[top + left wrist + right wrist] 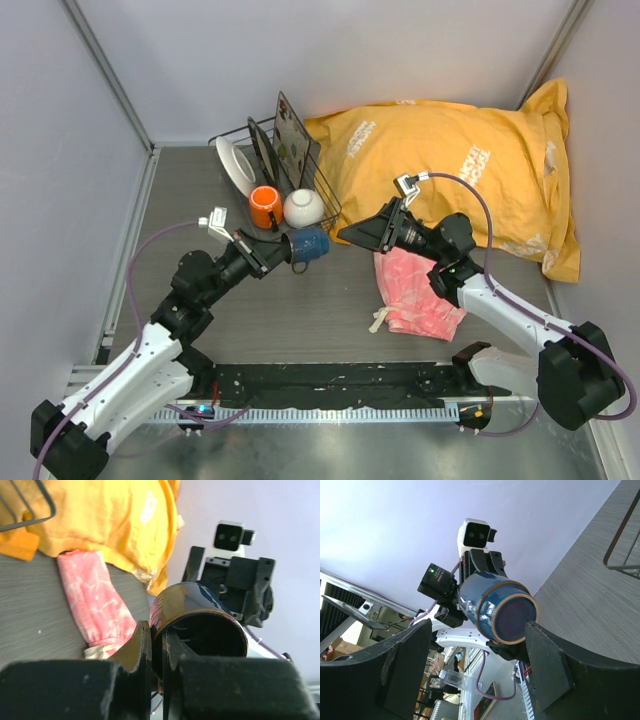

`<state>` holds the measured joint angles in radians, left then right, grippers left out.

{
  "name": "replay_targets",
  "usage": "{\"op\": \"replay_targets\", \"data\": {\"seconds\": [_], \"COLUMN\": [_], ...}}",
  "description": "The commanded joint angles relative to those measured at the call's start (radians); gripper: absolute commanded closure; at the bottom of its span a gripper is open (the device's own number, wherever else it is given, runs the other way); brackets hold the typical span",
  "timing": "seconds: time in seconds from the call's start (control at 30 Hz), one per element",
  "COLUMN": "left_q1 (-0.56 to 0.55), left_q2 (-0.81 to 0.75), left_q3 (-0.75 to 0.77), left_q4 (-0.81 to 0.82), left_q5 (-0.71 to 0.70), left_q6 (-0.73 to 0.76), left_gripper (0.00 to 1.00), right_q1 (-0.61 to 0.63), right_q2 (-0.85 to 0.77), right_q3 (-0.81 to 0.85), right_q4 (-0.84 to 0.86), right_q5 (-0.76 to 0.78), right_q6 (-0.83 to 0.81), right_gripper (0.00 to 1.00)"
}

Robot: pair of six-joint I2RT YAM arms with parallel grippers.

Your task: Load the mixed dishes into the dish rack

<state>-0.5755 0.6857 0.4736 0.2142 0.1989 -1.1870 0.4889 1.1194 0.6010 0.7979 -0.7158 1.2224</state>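
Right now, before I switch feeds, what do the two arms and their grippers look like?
The left arm and right arm have white links and black joints, each trailing a mauve cable. The left gripper and right gripper are black, with a white camera behind each.

You have six dishes in view: two plates, a white plate (232,166) and a dark-rimmed plate (262,150), plus one square dark tray (292,128), one white bowl (304,207), one orange mug (265,207) and one dark-blue cup (311,243). You also have one dish rack (322,185), one pink cloth (418,295) and one yellow bag (450,160). There are two grippers: the left gripper (284,251) and the right gripper (348,234).
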Motion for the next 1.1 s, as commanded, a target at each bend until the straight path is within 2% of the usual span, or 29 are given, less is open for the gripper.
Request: {"op": "replay_targets", "data": {"seconds": [0.0,0.17,0.37,1.07], "left_q1": [0.008,0.008,0.008,0.006], "left_q2": [0.021,0.061,0.123,0.206], "left_q3": [0.079,0.08,0.089,0.099], "left_q4": [0.174,0.24,0.292,0.36], "left_q5": [0.056,0.08,0.111,0.145], "left_q6": [-0.033,-0.066,-0.094,-0.1], "left_gripper": [1.0,0.99,1.0,1.0], "right_q1": [-0.001,0.005,0.016,0.046], "right_q2": [-0.004,0.029,0.083,0.131], "right_q3": [0.01,0.02,0.011,0.036], "right_q4": [0.001,0.024,0.159,0.208], "right_q5": [-0.013,-0.037,-0.062,-0.079], "right_q6": [-0.021,0.003,0.077,0.123], "right_gripper": [0.19,0.19,0.19,0.2]}}
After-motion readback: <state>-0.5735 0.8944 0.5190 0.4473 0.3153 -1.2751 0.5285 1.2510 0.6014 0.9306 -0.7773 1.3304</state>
